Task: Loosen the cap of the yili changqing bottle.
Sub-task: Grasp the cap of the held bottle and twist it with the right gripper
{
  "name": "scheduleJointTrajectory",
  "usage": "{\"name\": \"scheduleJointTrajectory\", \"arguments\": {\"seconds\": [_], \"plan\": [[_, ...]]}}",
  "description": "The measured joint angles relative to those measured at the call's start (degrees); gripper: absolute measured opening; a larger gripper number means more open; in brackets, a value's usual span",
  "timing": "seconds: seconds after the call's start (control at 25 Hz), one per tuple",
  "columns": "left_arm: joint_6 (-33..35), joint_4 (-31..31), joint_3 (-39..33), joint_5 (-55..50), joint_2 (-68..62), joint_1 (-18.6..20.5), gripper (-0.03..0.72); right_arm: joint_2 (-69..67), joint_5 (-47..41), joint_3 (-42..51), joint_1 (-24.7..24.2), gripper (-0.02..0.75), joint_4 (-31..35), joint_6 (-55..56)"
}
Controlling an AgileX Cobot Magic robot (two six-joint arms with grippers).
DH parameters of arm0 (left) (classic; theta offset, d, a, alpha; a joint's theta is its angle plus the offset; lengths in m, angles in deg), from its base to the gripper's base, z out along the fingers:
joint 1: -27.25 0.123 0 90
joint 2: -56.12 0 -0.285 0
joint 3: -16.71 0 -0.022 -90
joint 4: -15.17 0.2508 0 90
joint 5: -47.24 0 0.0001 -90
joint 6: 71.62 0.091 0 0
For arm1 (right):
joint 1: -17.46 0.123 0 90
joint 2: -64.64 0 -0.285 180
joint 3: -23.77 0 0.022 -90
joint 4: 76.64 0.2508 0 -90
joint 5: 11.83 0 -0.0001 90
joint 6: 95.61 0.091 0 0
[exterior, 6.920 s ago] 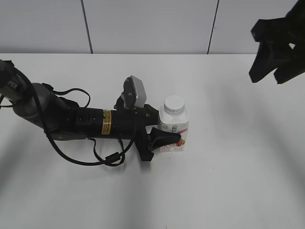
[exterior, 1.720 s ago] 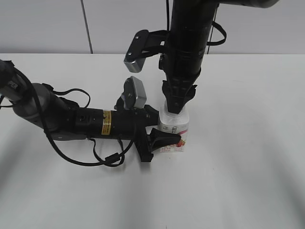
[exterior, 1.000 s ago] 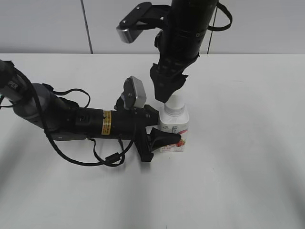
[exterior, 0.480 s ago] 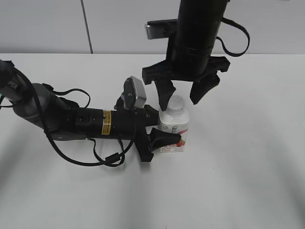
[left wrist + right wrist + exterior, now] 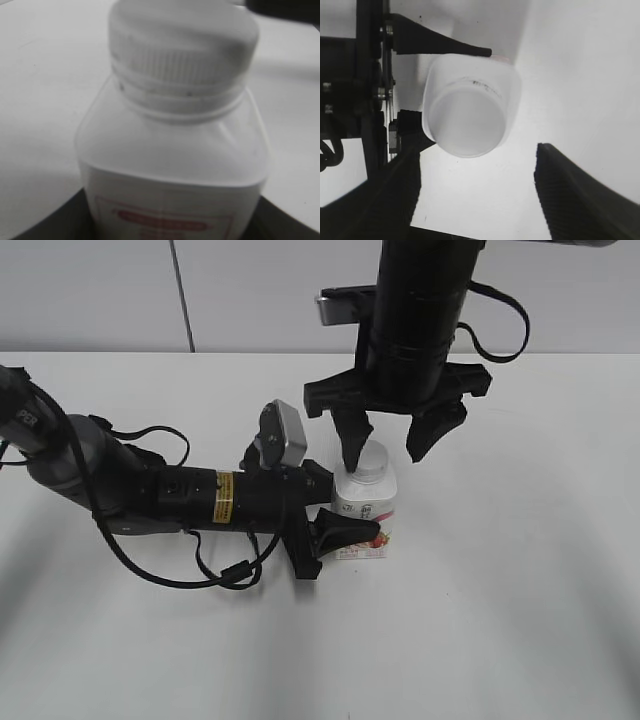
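The yili changqing bottle [image 5: 362, 516] stands upright on the white table, white with a red fruit label. Its white cap [image 5: 367, 462] sits on the neck. My left gripper [image 5: 345, 530] lies low along the table and is shut on the bottle's body; the left wrist view shows the bottle [image 5: 172, 165] and ribbed cap [image 5: 182, 47] close up between the dark jaws. My right gripper [image 5: 392, 448] hangs from above, open, its fingers spread to either side of the cap. The right wrist view looks down on the cap [image 5: 465, 122] and bottle [image 5: 507, 85] above the open fingers [image 5: 477, 195].
The white table [image 5: 520, 570] runs to a grey panelled wall at the back. The left arm with its cables [image 5: 150, 495] lies across the table's left half. The right arm [image 5: 420, 310] stands over the bottle.
My right gripper came in from the upper right, came down over the cap and opened wider. In the last half second it turned slightly and sank a little over the cap. The left arm held still.
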Motion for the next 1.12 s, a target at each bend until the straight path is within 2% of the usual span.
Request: {"name": "scheduleJointTrajectory", "arguments": {"seconds": [0.24, 0.96, 1.12], "plan": [[0.0, 0.05, 0.0, 0.0, 0.0, 0.0, 0.386, 0.0, 1.47, 0.0, -0.13, 0.484, -0.15, 1.37], [0.0, 0.05, 0.0, 0.0, 0.0, 0.0, 0.386, -1.2, 3.51, 0.0, -0.18, 0.477, 0.93, 1.49], [0.0, 0.05, 0.0, 0.0, 0.0, 0.0, 0.386, -1.2, 3.51, 0.0, -0.18, 0.43, 0.93, 1.49]]}}
